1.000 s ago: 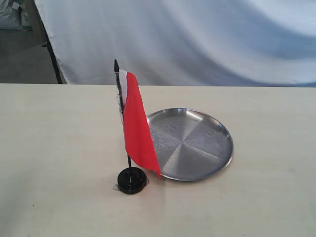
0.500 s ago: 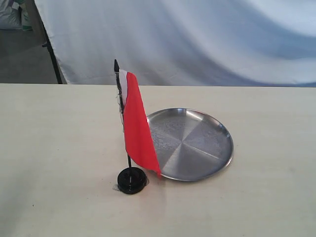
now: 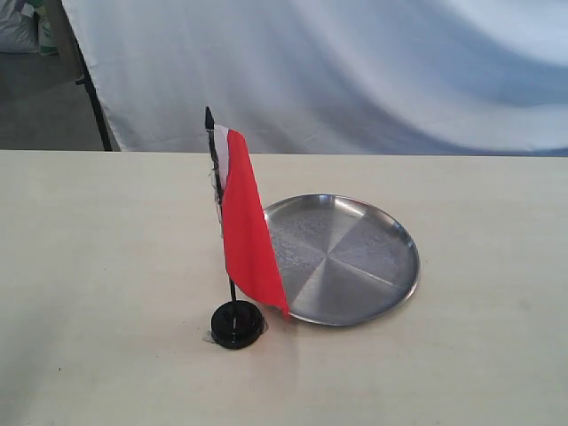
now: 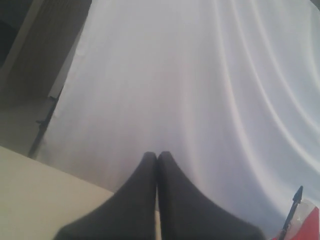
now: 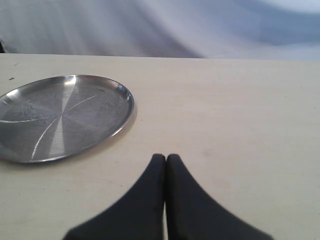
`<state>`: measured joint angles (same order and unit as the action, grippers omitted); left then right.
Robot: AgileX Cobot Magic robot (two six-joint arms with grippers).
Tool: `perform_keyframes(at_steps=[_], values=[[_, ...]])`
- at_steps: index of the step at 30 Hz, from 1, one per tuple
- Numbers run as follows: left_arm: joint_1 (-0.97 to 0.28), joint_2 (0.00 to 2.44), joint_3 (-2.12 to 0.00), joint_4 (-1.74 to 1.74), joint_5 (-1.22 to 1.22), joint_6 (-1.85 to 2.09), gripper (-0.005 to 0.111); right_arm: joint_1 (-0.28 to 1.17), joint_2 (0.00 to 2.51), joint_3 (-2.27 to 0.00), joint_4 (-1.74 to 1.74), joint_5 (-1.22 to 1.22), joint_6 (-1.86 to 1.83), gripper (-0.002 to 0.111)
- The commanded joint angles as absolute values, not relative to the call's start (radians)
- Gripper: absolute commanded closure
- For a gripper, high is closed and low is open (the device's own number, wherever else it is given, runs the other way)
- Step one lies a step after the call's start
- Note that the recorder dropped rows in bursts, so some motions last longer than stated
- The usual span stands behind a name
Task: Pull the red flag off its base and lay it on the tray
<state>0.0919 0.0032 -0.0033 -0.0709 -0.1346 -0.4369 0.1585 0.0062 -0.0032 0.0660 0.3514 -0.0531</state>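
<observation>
The red flag stands upright on its thin black stick, planted in the small black base on the table. Just right of it lies the silver tray, holding nothing; the flag's cloth overlaps its left rim in the exterior view. Neither gripper appears in the exterior view. My left gripper is shut with nothing in it, and the flag's stick tip shows off to one side. My right gripper is shut and holds nothing, above the table near the tray.
A white cloth backdrop hangs behind the table's far edge. A dark stand leg is at the back left. The pale tabletop stretches around the flag and tray.
</observation>
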Motion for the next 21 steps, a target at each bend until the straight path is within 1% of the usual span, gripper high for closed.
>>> perform_keyframes(at_steps=[1, 10, 14, 17, 21], values=[[0.095, 0.0, 0.0, -0.079, -0.118, -0.442, 0.107, 0.153, 0.0, 0.0, 0.062, 0.349, -0.056, 0.109], [0.095, 0.0, 0.0, -0.076, -0.081, -0.442, 0.107, 0.153, 0.0, 0.0, 0.062, 0.349, -0.056, 0.109], [0.076, 0.0, -0.03, -0.056, -0.013, -0.442, 0.107, 0.153, 0.0, 0.0, 0.062, 0.349, -0.056, 0.109], [0.01, 0.041, -0.111, -0.056, 0.0, -0.442, 0.107, 0.153, 0.0, 0.0, 0.062, 0.349, -0.056, 0.109], [-0.105, 0.204, -0.226, -0.056, 0.0, -0.402, 0.107, 0.153, 0.0, 0.0, 0.062, 0.349, -0.056, 0.109]])
